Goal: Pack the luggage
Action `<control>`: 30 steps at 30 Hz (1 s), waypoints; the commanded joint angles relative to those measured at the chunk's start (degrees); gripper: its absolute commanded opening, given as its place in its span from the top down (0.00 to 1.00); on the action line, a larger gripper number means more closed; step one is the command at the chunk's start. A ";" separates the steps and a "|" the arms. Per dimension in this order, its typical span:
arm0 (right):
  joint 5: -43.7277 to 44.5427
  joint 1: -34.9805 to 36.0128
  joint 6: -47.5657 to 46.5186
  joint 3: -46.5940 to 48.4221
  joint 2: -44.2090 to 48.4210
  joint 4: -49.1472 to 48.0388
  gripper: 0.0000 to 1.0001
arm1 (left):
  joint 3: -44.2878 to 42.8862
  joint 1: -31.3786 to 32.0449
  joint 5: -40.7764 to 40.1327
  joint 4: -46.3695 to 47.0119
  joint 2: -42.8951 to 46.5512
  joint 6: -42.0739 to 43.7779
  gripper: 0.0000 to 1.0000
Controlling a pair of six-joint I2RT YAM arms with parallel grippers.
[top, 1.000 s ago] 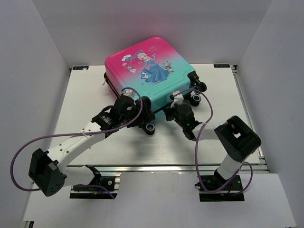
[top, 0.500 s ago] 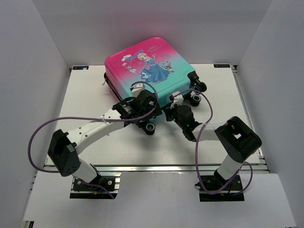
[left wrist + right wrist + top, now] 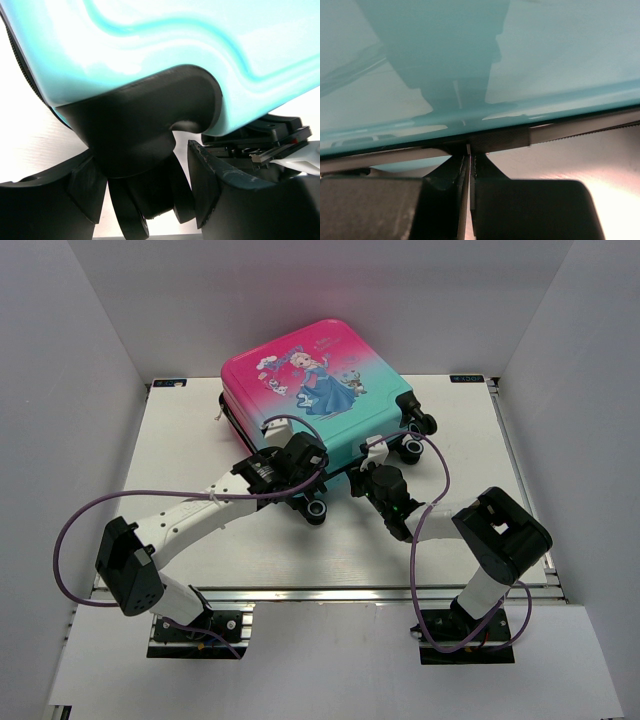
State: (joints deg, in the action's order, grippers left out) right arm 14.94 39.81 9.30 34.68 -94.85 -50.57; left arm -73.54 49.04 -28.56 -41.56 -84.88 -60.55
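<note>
Heads up on what's just changed: your left arm swings its elbow in from 8 o'clock and reaches further up the desk. The left fingers [image 3: 206, 181], wide open a second ago, are now coming together. They're about two-thirds open and sit either side of the black caster wheel [image 3: 150, 210] at the 6 o'clock corner of the case. One pad looks to be right against the wheel's black housing [image 3: 145, 120], while the other shows a sliver of gap. I wouldn't call it a grip yet.

The small hard-shell suitcase [image 3: 320, 380], pink fading to teal with a cartoon princess on it, hasn't budged. It lies flat and closed at the 12 o'clock end of the white desk [image 3: 180, 460].

The right fingers [image 3: 447, 172] are exactly as they were, pressed fully together against the zip seam on the teal side, around 5 o'clock on the case. There's a thin pale sliver between them. It could be a zip pull, but I can't tell.

My read is that you're bracing the case by its wheel so the right arm can work the zip. Nothing's packed yet, since the lid isn't open.

As for things in the way, the two wrists are close together along that near edge. The purple cable [image 3: 75, 530] loops loosely beside each arm. The other black wheels [image 3: 415, 435] stick out at 3 o'clock, just beyond the right wrist. I can't see anything on the desk to pack.
</note>
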 commanded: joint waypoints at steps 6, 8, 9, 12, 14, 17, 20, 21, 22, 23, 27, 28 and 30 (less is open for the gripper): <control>26.97 -7.36 12.48 3.20 0.36 -1.56 1.00 | 9.29 -0.96 -5.62 -9.50 9.55 -3.43 1.00; 27.68 -9.65 14.86 3.20 0.19 -2.08 1.00 | 9.64 -1.48 -5.63 -10.47 9.65 -3.52 1.00; 28.12 -10.80 15.39 3.29 0.10 -2.17 1.00 | 9.73 -1.49 -5.29 -10.56 9.56 -3.52 1.00; 28.92 -13.44 16.89 3.64 -0.16 -2.26 1.00 | 10.25 -2.10 -5.02 -12.05 9.21 -3.60 1.00; 27.96 -16.86 18.20 3.56 -0.34 -1.47 1.00 | 10.52 -2.71 -5.37 -13.19 9.21 -3.61 1.00; 24.62 -20.30 21.37 3.03 -1.04 -1.73 1.00 | 10.61 -3.33 -5.37 -13.37 9.47 -3.34 1.00; 23.65 -22.67 21.38 3.38 -2.62 -3.30 1.00 | 10.26 -3.86 -4.93 -13.99 9.56 -3.08 1.00; 23.30 -23.54 20.16 4.42 -3.23 -3.75 1.00 | 10.26 -3.86 -4.93 -13.99 9.47 -2.99 1.00; 23.12 -24.34 19.36 5.22 -4.28 -3.75 1.00 | 10.26 -3.86 -5.02 -13.99 9.56 -2.73 1.00; 23.03 -25.13 18.83 6.10 -4.73 -3.58 1.00 | 10.26 -4.38 -4.93 -13.90 9.47 -2.47 1.00; 20.49 -28.64 20.65 10.14 -7.53 -0.68 1.00 | 9.64 -4.91 -5.81 -14.42 8.68 -2.37 1.00; 19.44 -30.83 21.19 11.98 -8.24 0.11 1.00 | 9.73 -4.91 -5.72 -14.43 8.59 -2.38 1.00; 16.89 -32.16 21.99 13.66 -9.99 1.43 1.00 | 9.73 -5.44 -5.63 -14.25 8.50 -2.37 1.00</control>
State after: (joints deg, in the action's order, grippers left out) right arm 21.43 17.52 28.69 42.35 -101.36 -50.35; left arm -65.76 46.06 -28.42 -36.75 -77.47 -69.23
